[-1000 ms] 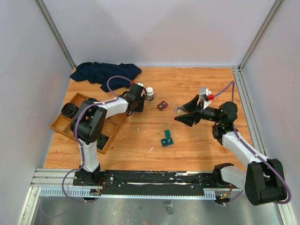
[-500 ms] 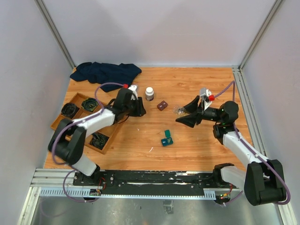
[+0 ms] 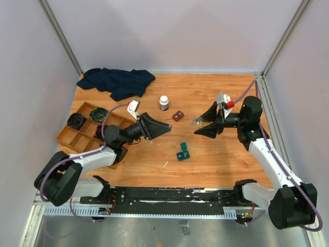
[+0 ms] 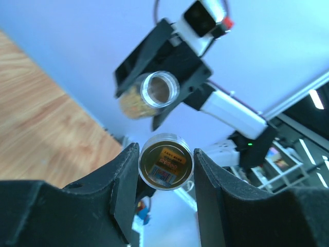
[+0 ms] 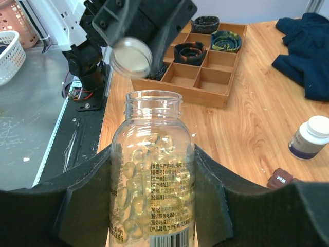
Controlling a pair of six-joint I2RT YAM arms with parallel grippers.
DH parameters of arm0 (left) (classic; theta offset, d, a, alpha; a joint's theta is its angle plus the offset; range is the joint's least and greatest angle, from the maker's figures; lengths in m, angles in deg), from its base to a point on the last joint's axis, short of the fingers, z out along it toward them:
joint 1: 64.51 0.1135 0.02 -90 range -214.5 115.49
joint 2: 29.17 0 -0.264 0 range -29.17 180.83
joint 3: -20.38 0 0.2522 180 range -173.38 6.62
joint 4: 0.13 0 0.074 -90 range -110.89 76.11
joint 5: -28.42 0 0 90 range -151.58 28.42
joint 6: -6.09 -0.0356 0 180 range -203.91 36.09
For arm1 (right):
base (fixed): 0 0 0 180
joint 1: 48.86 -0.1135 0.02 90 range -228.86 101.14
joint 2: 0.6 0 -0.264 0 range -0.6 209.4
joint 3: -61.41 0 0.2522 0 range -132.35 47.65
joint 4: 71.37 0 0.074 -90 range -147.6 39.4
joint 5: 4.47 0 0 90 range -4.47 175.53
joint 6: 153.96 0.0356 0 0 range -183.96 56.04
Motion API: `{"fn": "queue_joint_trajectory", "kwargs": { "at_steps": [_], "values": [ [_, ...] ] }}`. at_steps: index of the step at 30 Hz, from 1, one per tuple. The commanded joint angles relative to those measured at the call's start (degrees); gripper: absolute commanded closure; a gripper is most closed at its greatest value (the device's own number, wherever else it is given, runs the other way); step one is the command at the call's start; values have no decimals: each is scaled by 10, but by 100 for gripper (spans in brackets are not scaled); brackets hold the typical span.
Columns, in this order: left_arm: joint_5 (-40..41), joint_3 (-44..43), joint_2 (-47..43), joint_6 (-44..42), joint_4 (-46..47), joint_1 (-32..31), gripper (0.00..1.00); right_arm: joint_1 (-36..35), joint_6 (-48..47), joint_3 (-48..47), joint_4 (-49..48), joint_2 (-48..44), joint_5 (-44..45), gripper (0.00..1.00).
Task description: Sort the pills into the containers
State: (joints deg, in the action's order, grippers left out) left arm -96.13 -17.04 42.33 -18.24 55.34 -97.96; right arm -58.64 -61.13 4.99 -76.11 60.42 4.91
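Wooden table (image 3: pixel 205 92); left hand (image 4: pixel 165 159) pinching clear cap (image 4: pixel 165 165); right hand (image 5: pixel 153 198) clamping open pill bottle (image 5: pixel 151 164).

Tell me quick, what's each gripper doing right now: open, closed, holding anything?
The left gripper is closed on the round clear lid.
The right gripper is closed on the uncapped pill bottle.

Both grippers off the table, facing each other, each loaded.
Left arm (image 3: pixel 85 158) lay low and stretched rightward; left gripper (image 3: pixel 165 126) tipped upward, fingers closed on a round cap (image 4: pixel 165 162). Right arm (image 3: pixel 267 154) stood with elbow high and wrist turned leftward; right gripper (image 3: pixel 199 126) clamped a pill bottle (image 5: pixel 151 175), its open mouth toward the left gripper.
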Motion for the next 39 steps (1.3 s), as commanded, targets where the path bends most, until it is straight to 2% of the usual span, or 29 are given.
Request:
{"fn": "queue_joint_trajectory", "kwargs": {
  "at_steps": [1,6,15,39],
  "values": [
    [-5,-4,42,105,210,-16,89,-13,-92,-19,115,-12,-15,99],
    [12,-19,64,72,169,-35,89,-22,-109,-22,134,-13,-4,99],
    [64,-43,26,-37,-8,-62,89,-55,-149,-30,174,-2,3,99],
    [90,-46,20,-53,-40,-87,89,-80,-186,-35,208,6,19,99]
  ]
}}
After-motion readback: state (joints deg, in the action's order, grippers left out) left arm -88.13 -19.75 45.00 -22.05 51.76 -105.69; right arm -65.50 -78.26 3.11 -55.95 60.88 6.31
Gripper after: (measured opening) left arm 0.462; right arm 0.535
